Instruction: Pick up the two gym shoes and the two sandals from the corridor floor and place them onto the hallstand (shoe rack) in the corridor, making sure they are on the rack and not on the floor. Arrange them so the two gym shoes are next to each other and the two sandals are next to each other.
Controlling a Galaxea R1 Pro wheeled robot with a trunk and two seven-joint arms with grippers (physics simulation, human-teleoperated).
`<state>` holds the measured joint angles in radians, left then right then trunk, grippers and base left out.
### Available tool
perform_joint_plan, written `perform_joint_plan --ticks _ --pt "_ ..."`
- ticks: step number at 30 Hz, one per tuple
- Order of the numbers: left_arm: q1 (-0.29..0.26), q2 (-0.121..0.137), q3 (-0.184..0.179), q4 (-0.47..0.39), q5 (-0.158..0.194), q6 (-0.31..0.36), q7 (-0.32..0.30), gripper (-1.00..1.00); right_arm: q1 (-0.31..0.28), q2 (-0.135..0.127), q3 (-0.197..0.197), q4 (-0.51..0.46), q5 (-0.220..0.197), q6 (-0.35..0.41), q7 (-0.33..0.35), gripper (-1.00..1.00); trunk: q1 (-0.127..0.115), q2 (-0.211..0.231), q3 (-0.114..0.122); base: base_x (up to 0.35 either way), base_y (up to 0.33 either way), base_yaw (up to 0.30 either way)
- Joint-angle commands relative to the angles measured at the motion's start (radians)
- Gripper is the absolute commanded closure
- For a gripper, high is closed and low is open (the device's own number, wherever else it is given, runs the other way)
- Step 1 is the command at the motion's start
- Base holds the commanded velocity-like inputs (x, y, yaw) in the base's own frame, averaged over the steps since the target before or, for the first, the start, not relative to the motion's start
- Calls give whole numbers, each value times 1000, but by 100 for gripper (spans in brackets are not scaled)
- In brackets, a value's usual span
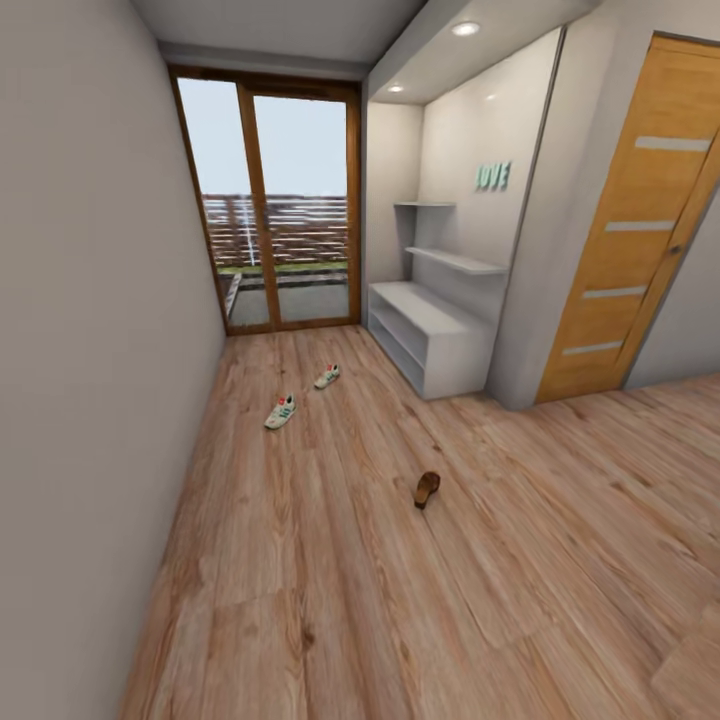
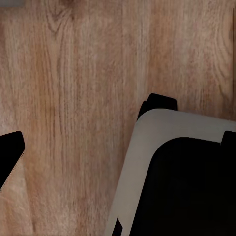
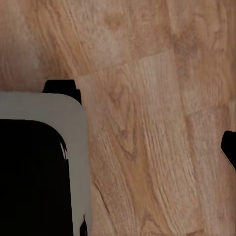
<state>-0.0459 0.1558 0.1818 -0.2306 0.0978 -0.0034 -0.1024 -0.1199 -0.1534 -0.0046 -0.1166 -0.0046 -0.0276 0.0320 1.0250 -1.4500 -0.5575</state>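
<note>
Home corridor: wood-plank floor (image 1: 400, 600), hallstand (image 1: 430, 340), wooden door (image 1: 630, 260), glazed balcony door (image 1: 280, 200).

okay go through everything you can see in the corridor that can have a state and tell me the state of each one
Nearer gym shoe: upright on the floor, not on the rack.
Farther gym shoe: upright on the floor, apart from the first.
Sandal: alone on the floor, nearer the camera.
Hallstand: top and shelves bear no shoes.
Glass door: shut.
Wooden door: shut.
Ceiling lights: on.
</note>
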Motion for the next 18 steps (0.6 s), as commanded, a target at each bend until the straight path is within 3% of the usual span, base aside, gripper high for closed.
perform_joint_plan --ticks 1,8,18 --pt "-1 0 0 0 0 -1 0 -100 0 0 0 0 0 0 0 -100 0 0 0 321 0 0" --pt "-11 -2 -1 -50 -1 -13 -1 -100 -5 -1 0 -82 0 -10 1 -100 0 0 0 283 0 0" --pt "-15 -2 0 -196 -1 -38 -1 -100 -24 -1 -1 -278 0 -13 -4 -100 0 0 0 75 0 0"
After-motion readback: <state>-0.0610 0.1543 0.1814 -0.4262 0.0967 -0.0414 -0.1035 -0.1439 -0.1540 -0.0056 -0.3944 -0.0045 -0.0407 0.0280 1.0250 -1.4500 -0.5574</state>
